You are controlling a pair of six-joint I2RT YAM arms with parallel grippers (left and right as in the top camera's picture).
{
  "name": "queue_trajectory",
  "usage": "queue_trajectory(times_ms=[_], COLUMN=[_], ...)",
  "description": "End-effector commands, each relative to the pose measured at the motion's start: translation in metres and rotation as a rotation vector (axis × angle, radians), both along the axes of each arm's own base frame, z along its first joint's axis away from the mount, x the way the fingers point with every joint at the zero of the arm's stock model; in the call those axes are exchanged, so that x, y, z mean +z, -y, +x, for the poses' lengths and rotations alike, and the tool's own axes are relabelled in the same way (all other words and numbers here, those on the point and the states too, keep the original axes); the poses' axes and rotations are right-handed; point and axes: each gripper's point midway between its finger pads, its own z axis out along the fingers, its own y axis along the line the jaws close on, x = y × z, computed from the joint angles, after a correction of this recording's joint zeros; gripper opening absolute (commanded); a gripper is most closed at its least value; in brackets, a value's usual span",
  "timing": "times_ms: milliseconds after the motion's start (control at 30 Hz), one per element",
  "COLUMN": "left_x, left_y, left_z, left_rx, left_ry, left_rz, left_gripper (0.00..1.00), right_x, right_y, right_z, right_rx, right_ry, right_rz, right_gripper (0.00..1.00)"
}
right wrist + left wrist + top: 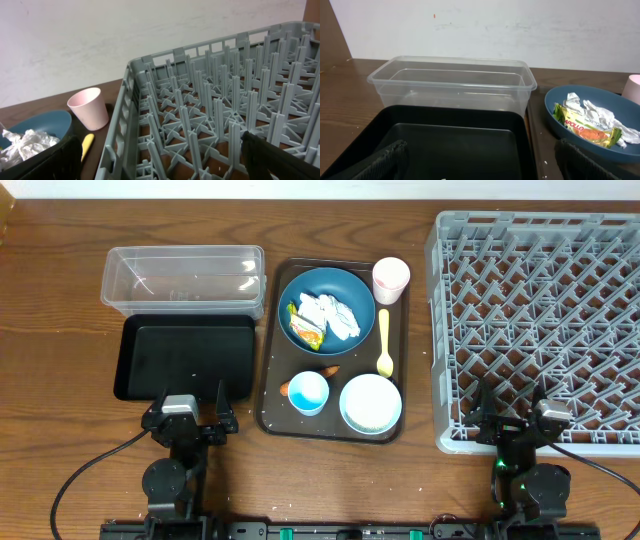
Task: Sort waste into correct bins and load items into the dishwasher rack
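Paper [330,318] first: left hand [190,412] (spread empty, like the right hand [510,418]) should pinch it from above, sparing the plate [345,285].

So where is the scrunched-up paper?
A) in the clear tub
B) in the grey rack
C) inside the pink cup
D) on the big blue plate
D: the crumpled paper lies on the blue plate, together with the yellow wrapper scraps.
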Motion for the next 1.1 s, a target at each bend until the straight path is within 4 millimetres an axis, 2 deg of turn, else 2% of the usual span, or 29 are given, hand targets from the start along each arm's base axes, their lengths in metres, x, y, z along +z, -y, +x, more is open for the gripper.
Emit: queue_trajectory(times_ms=[0, 733, 867, 1067], left_x=[-0.014, -0.014, -0.008, 0.033], left_y=[-0.003, -0.003, -0.001, 0.012], left_z=[-0.001, -0.001, -0.001, -0.002], left_rx=[0.013, 0.014, 0.001, -0.075], left_ry=[-0.049, -0.049, -0.025, 0.081], left_rz=[0.017, 0.017, 0.015, 0.010], left_gripper=[0.95, 0.95, 0.95, 0.95], right_x=[0.000, 0.005, 0.021, 0.058], right_y=[0.005, 0.005, 0.004, -0.020], right_z=[-0.001, 0.000, 0.000, -0.004], right_rx=[-0.023, -0.024, -0.017, 0.119], right_ry=[0.003, 0.022, 0.089, 0.223], right_rz=[0.012, 0.016, 0.019, -0.092], right_gripper=[0.99, 0.99, 0.99, 0.99])
